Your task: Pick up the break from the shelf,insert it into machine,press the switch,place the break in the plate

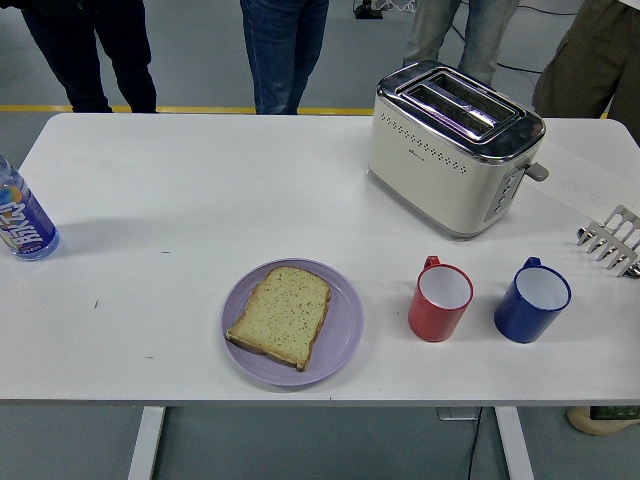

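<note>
At the far left edge of the white table (200, 190) stands a plastic water bottle (22, 220) with a blue label, partly cut off by the frame. Toward the near edge, left of center, a lavender plate (340, 335) holds a slice of bread (282, 314) lying flat. Right of the plate sit a red mug (440, 299) and, just beside it, a blue mug (531, 300), both upright with white insides. Behind the mugs, toward the far right corner, is a cream and chrome two-slot toaster (450, 150). A metal toast rack (612, 240) juts in at the right edge. Several people's legs (285, 50) stand beyond the far side. Neither robot hand is visible, so their state cannot be told.
</note>
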Robot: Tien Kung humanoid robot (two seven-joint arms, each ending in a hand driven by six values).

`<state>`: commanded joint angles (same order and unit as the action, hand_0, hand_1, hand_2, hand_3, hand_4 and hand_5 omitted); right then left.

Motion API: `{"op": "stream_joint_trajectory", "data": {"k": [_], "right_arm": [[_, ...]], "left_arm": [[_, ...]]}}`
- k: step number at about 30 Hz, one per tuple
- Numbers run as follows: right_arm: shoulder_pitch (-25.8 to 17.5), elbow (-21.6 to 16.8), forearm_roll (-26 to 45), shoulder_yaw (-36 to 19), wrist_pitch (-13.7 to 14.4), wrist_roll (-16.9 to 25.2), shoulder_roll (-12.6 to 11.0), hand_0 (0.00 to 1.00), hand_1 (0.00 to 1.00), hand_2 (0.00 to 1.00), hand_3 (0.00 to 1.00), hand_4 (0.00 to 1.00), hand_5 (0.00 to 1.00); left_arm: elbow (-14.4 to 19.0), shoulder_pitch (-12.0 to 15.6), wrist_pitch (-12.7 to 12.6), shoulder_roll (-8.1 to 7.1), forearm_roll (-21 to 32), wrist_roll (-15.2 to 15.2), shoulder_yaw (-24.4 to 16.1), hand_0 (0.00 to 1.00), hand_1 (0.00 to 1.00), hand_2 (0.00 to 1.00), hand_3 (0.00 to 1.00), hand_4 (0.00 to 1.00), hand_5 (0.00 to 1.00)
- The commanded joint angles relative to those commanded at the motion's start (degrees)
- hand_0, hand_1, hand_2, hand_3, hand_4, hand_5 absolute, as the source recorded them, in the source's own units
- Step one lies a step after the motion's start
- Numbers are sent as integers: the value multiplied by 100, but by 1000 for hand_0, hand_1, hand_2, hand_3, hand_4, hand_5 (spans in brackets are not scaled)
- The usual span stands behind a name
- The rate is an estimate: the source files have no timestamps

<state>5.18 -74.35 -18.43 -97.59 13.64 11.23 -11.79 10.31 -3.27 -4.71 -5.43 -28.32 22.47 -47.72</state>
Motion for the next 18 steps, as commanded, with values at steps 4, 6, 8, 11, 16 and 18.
{"op": "stream_joint_trajectory", "data": {"k": [4, 6, 8, 11, 16, 18], "right_arm": [[-8, 7, -6, 18, -2, 0, 11, 743, 680, 690, 652, 498, 236], [-11, 11, -9, 23, 1, 2, 20, 743, 680, 690, 652, 498, 236], [-14, 14, -14, 27, 3, 2, 29, 741, 679, 690, 650, 495, 235], [-24, 17, -14, 39, 5, 2, 32, 741, 679, 690, 650, 495, 235], [-51, 16, -17, 23, 12, 3, 26, 741, 679, 690, 649, 494, 234], [-54, 16, -17, 17, 14, 6, 24, 741, 679, 690, 649, 494, 234]], "left_arm": [[0, 10, -2, 0, -1, 0, -3, 379, 500, 653, 773, 637, 998], [0, 17, 0, -3, -4, 1, 0, 379, 500, 653, 773, 637, 998], [0, 26, 1, -4, -18, 4, -11, 379, 500, 652, 772, 636, 998], [0, 40, 2, -6, -34, 8, -20, 379, 500, 652, 772, 636, 998], [0, 63, 1, -6, -65, 10, -40, 379, 500, 652, 771, 636, 998], [0, 67, 0, -5, -78, 10, -51, 379, 500, 652, 771, 636, 998]]}}
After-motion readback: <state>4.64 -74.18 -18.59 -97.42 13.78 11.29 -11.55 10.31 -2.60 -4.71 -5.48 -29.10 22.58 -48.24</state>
